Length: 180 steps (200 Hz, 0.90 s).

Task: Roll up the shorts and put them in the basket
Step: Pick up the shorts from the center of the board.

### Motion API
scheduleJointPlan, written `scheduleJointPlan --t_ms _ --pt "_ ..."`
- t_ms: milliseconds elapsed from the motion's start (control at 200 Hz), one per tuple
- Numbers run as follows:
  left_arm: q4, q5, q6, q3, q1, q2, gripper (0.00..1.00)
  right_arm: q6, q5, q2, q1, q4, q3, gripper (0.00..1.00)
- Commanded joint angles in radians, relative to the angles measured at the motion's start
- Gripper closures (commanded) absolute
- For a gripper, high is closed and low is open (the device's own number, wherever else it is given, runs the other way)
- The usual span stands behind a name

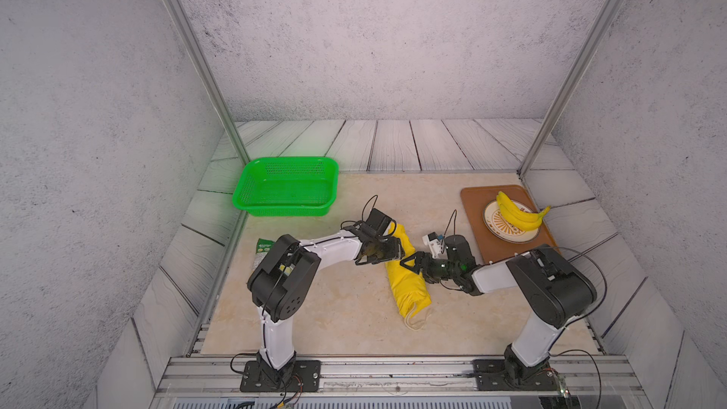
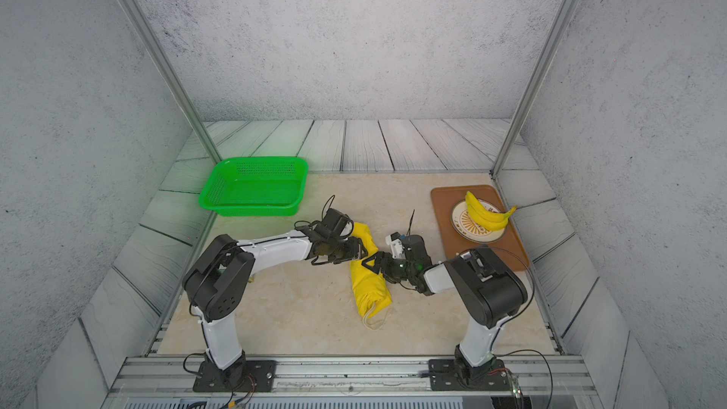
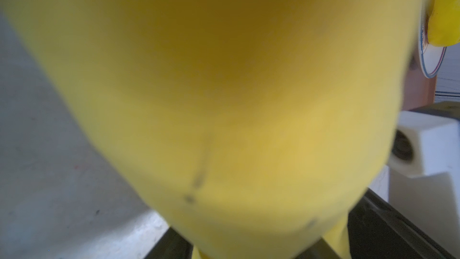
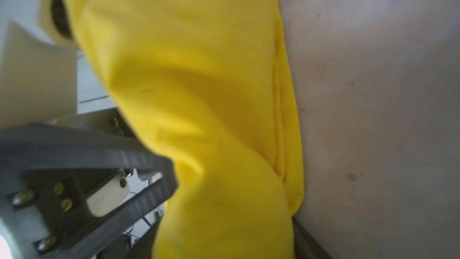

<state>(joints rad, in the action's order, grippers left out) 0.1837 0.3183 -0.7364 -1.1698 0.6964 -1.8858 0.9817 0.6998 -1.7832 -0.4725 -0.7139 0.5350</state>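
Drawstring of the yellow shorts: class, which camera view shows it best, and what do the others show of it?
The top views. In both top views the whitish drawstring loops out of the near end of the rolled shorts, clear and unblocked. Both wrist views show only blurred yellow cloth close up; no drawstring appears there.

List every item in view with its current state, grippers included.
bright yellow cloth shorts: rolled into a long bundle, whitish drawstring trailing from the near end.
green plastic mesh basket: upright, empty.
yellow bananas: resting on a round patterned plate on a brown tray.
left gripper: at the shorts, grip unclear.
right gripper: at the shorts, grip unclear.
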Motion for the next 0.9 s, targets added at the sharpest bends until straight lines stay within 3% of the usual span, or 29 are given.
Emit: scheduleJointPlan --t_ms 0,95,210,420,590,756,791,896 --pt "0.107 -0.028 0.014 0.035 0.014 -0.052 0.38 0.113 0.073 -0.091 -0.007 -0.202 -0.013 0.57" --pt "0.110 -0.036 0.015 0.036 0.009 -0.031 0.38 0.153 0.089 -0.127 -0.006 -0.288 -0.015 0.75" --pt "0.112 -0.047 0.018 0.051 -0.018 0.048 0.37 0.165 0.099 -0.113 -0.002 -0.334 -0.019 0.83" --pt "0.088 -0.031 0.030 0.148 -0.128 0.300 0.34 0.152 0.133 -0.011 0.011 -0.371 -0.039 0.84" --pt "-0.009 0.066 0.007 0.286 -0.185 0.484 0.31 0.135 0.147 0.092 0.021 -0.370 -0.043 0.84" --pt "-0.292 0.177 -0.087 0.465 -0.189 0.628 0.18 0.096 0.197 0.172 0.023 -0.289 0.000 0.83" --pt "-0.334 0.199 -0.098 0.489 -0.189 0.645 0.08 0.091 0.212 0.189 0.023 -0.280 0.010 0.83" --pt "-0.413 0.264 -0.098 0.509 -0.186 0.672 0.07 0.069 0.240 0.246 0.022 -0.215 0.033 0.83"
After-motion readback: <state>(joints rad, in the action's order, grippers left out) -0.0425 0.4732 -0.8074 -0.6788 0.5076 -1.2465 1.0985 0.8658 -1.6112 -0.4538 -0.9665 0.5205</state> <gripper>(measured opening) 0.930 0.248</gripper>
